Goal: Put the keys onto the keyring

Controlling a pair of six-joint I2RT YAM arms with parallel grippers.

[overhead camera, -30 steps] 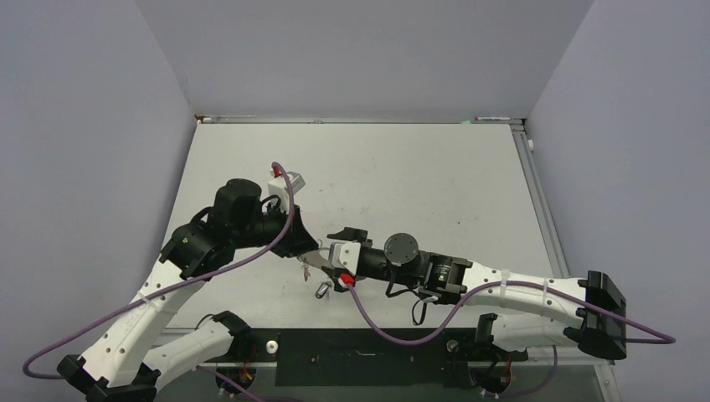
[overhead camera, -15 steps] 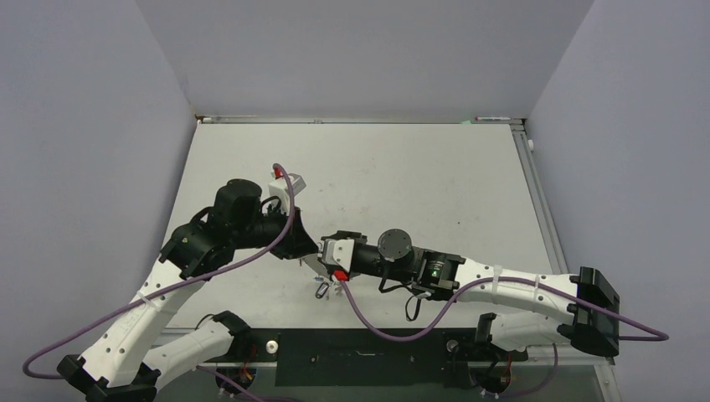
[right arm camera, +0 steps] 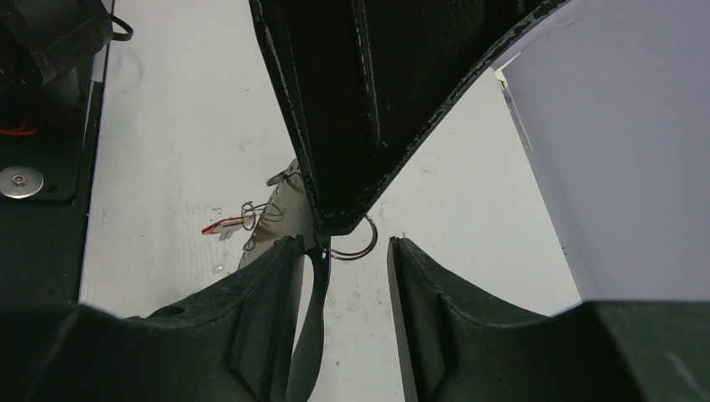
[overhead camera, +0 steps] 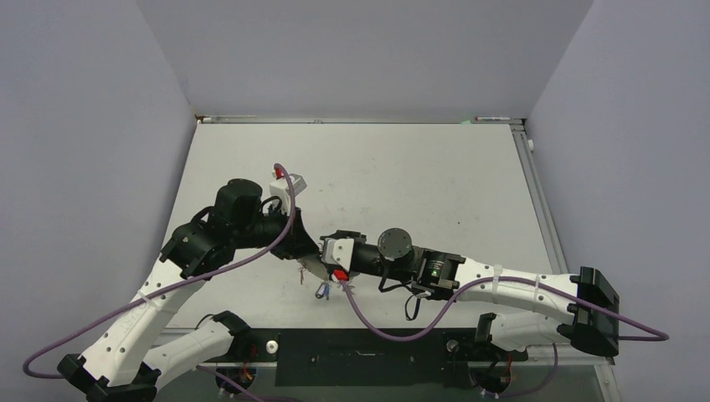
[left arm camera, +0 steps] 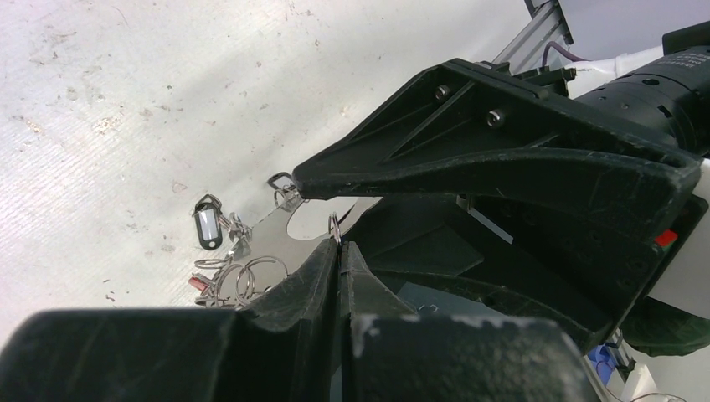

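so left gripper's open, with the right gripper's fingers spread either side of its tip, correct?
No: the left gripper is shut, pinching a thin metal ring, as the left wrist view shows. The right gripper does straddle its tip.

White arm links [overhead camera: 130, 325], black joints [overhead camera: 396, 244], purple cables [overhead camera: 290, 219], red connectors [overhead camera: 340, 274].

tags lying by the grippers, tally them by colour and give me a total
red tag: 1
black tag: 1
total: 2
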